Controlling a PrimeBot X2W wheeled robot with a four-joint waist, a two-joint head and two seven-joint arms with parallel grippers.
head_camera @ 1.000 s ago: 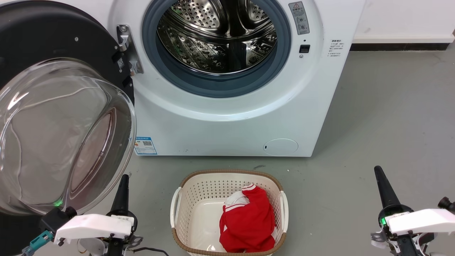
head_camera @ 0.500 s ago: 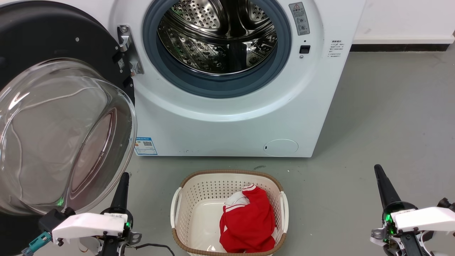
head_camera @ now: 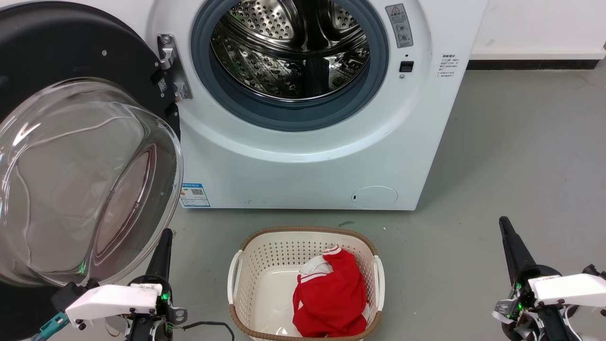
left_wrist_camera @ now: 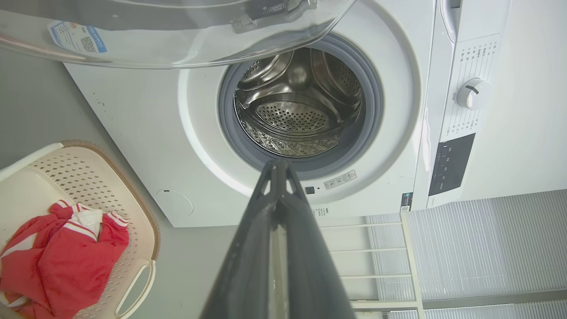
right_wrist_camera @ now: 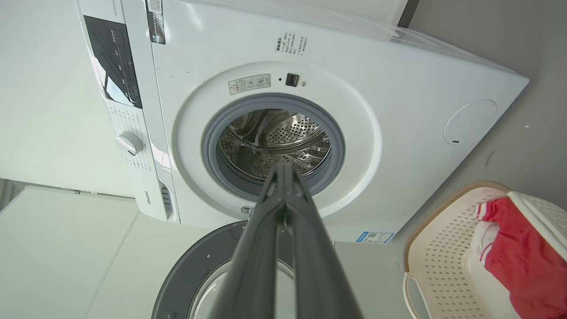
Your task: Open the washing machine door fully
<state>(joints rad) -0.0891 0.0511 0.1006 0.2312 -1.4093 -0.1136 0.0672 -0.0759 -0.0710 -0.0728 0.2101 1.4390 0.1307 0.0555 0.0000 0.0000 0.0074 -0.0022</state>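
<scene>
**dan:** Is the washing machine door (head_camera: 71, 47) done, or does it need another push?

**ria:** Looks wide open to me. It's swung out on its hinge (head_camera: 173, 66) to the left of the washing machine (head_camera: 307, 161), with the glass bowl (head_camera: 80, 180) bulging toward the near side and the drum (head_camera: 289, 47) completely uncovered. I can't tell if the hinge has any swing left.

**dan:** What if it does?

**ria:** I'd use the left claw (head_camera: 164, 237). Its fingers are pressed together on nothing, so treat it like a blunt stick. Lay the side of the fingers on the black rim at the free edge, far from the hinge, and ease it left and back until it stops. I wouldn't poke the glass because it's slippery and curved, so the tip would probably skid. Go slow, and don't force it once it stops.

**dan:** How close is the claw now?

**ria:** Near, but it looks apart. In the head view the tip sits just beside the lower right edge of the bowl, on the near side. In the left wrist view the bowl hangs across the top, above the fingers.

**dan:** And the other one?

**ria:** The right claw (head_camera: 506, 229) is pinched together too, empty, and well apart from the door at the near right. The laundry basket (head_camera: 236, 279) with the red garment (head_camera: 331, 293) sits on the floor between them.
</scene>
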